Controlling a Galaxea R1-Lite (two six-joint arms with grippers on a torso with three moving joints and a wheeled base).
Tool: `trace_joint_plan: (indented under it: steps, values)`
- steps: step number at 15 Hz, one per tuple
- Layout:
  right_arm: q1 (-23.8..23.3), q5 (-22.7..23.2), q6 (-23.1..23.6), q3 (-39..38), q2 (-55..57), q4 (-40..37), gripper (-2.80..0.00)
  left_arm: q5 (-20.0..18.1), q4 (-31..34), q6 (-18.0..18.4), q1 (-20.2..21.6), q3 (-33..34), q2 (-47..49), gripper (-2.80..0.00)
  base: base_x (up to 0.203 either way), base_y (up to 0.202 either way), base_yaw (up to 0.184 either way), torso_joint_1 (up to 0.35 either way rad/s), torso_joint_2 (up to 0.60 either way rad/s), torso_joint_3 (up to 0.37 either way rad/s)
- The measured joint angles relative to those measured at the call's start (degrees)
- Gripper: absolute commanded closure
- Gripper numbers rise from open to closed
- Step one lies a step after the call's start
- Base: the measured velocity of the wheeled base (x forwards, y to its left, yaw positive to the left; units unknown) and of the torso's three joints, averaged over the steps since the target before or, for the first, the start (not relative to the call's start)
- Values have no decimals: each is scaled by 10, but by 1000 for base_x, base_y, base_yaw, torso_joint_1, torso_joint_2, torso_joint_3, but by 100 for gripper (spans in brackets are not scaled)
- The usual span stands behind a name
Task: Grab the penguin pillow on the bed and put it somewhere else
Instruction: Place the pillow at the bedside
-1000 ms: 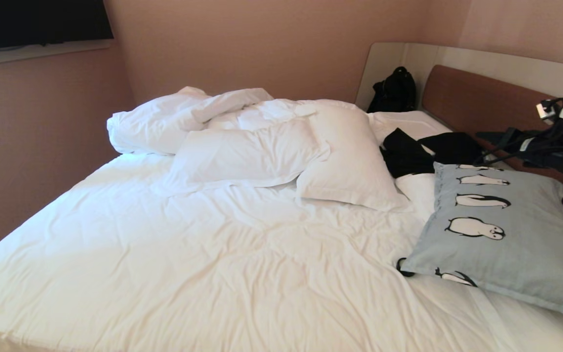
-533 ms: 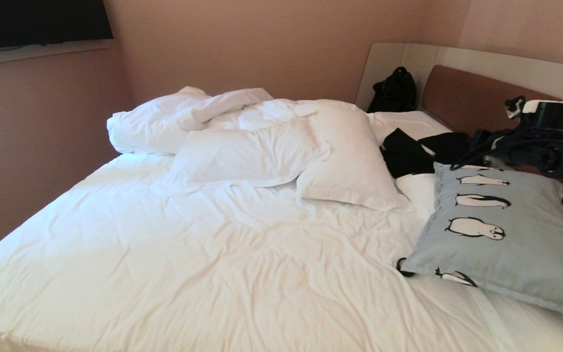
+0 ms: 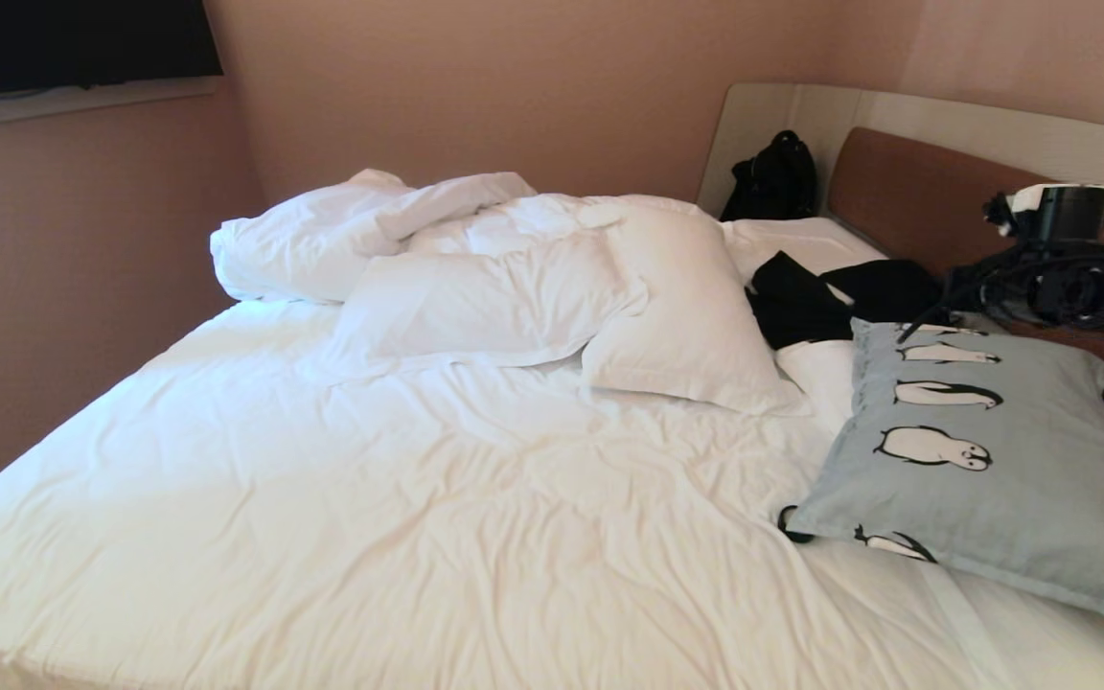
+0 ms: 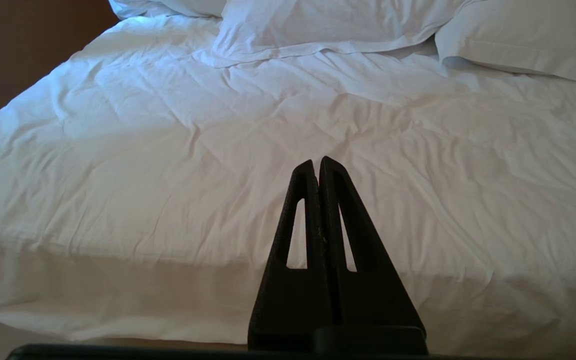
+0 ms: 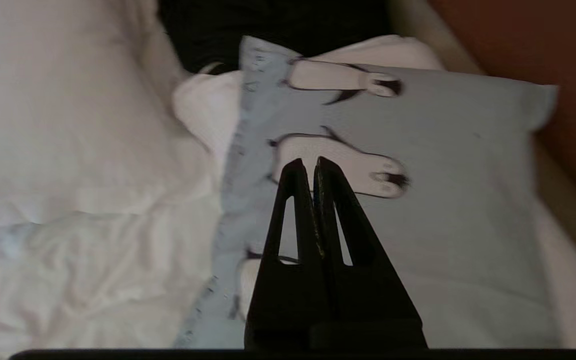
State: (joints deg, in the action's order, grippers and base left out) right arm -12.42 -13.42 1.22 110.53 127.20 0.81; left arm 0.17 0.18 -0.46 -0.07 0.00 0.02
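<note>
The penguin pillow [image 3: 993,450], light blue with black-and-white penguins, lies flat at the right side of the bed [image 3: 418,498], close to the headboard. My right arm [image 3: 1069,287] hangs above the pillow's far end. In the right wrist view the right gripper [image 5: 313,162] is shut and empty, poised over the penguin pillow [image 5: 443,175] without touching it. The left gripper [image 4: 317,162] is shut with nothing in it, held low over the near edge of the bed [image 4: 168,150].
Two white pillows [image 3: 696,316] [image 3: 485,302] and a bunched duvet [image 3: 351,230] lie across the far side. A black garment [image 3: 839,292] sits just beyond the penguin pillow. A black bag [image 3: 772,177] stands in the corner by the brown headboard [image 3: 916,192].
My right arm has turned at the wrist and shifted a little along the headboard above the pillow's far end. The pillow has not moved, nor has the left arm.
</note>
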Motion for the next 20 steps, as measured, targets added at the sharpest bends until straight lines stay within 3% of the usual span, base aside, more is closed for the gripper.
trace_joint_plan:
  steps: [3,6,12,19,20]
  values:
    - [-1,-45,19,-2,-54,-80,0,0,0,0,0,0,0,0,0,0,0,0,0,0]
    - [-8,-42,55,-4,-99,-182,0,0,0,0,0,0,0,0,0,0,0,0,0,0]
    - [-9,27,122,-40,-114,-380,0,0,0,0,0,0,0,0,0,0,0,0,0,0]
    - [-2,90,102,-169,-202,-492,0,0,0,0,0,0,0,0,0,0,0,0,0,0]
    - [-2,98,95,-188,-220,-499,-280,0,0,0,0,0,0,0,0,0,0,0,0,0]
